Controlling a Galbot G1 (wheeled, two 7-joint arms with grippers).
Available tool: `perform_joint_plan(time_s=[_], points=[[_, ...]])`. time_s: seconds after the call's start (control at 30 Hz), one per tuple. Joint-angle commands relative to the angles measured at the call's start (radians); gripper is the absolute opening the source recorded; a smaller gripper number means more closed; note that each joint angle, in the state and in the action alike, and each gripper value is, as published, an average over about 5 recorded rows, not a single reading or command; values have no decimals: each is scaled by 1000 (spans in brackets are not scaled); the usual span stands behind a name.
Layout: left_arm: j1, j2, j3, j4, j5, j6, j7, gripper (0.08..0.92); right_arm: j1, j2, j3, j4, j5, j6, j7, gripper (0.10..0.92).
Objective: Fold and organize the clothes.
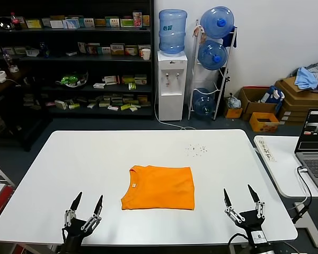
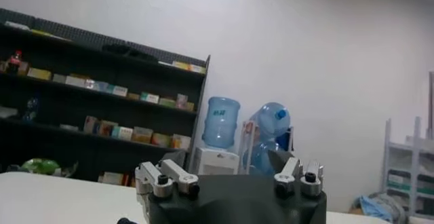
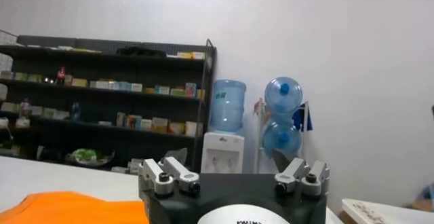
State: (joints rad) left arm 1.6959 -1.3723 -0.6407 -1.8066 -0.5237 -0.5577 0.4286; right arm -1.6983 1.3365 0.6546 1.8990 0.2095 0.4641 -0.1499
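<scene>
Both wrist views show the gripper fingertips; shelf box (image 1: 116,49) labels are unreadable.

A white table (image 1: 69,174) stands on a dark grey floor (image 1: 148,124). Behind it, black shelves (image 1: 69,58) hold small boxes and packets along the left. A white water dispenser (image 1: 171,84) with a blue bottle on top stands against the white wall (image 1: 275,37), and just beside it a rack (image 1: 212,63) carries more blue bottles. Cardboard boxes (image 1: 286,98) pile up at the far right under a blue-grey cloth heap (image 1: 312,74). A laptop (image 1: 314,145) sits on a side table (image 1: 278,164) at the right.
</scene>
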Motion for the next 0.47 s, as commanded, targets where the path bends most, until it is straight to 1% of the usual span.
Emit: perform_joint_plan(time_s=[0.03,0.47], points=[[51,-37,-50,18,18,-70,77,823,-21,49,37,-8,-39,69,-34,823],[60,-32,-54,16,16,-76,76,823,-19,46,34,-8,-53,64,-34,823]])
